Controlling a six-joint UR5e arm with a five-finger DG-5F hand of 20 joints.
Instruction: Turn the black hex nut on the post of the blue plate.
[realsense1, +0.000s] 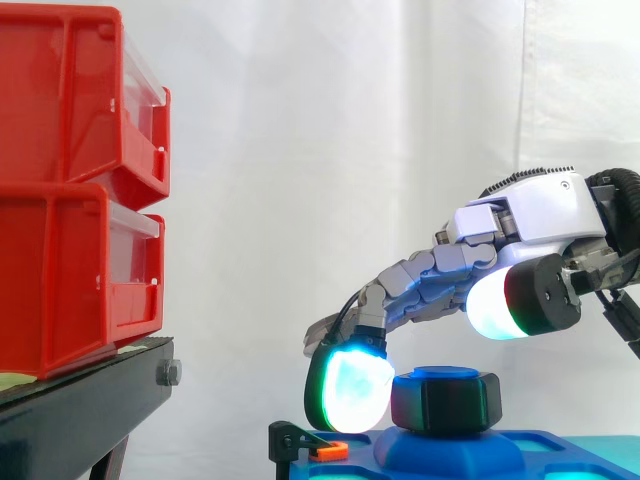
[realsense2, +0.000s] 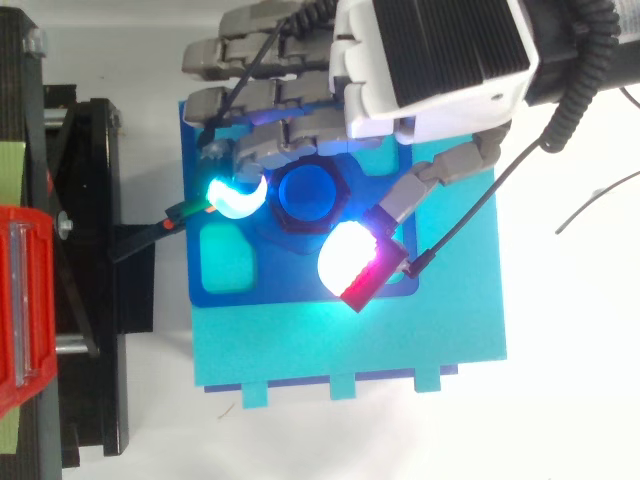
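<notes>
- Nearest your top camera is the hand (realsense2: 430, 60), its white-and-black back housing over the far half of the blue plate (realsense2: 300, 285). It reaches in from the right edge in the side view.
- You'll find the black hex nut (realsense1: 445, 400) on the blue post (realsense2: 310, 190), on a rounded boss near the middle of the plate.
- One bent finger ends in a cyan-glowing pad (realsense1: 350, 390), which meets the nut's left face.
- See how the thumb pad (realsense2: 345, 262), white with a red flank, hangs above and to the other side of the nut, off it. So the hand straddles the nut loosely, with no pinch closed.
- Other fingers lie stretched over the plate's far-left corner.
- You have open air over the nut's top and along its right face in the side view.
- Your plate is smooth, with rounded cyan pockets, and lies on a flat cyan sheet (realsense2: 400, 340) whose near edge is notched.
- At the plate's left edge sits a small black clip (realsense1: 300, 440) with an orange tip.
- Left of the clip, across an open gap, stands the black stand (realsense1: 80, 400) carrying stacked red bins (realsense1: 70, 180) with clear fronts.
</notes>
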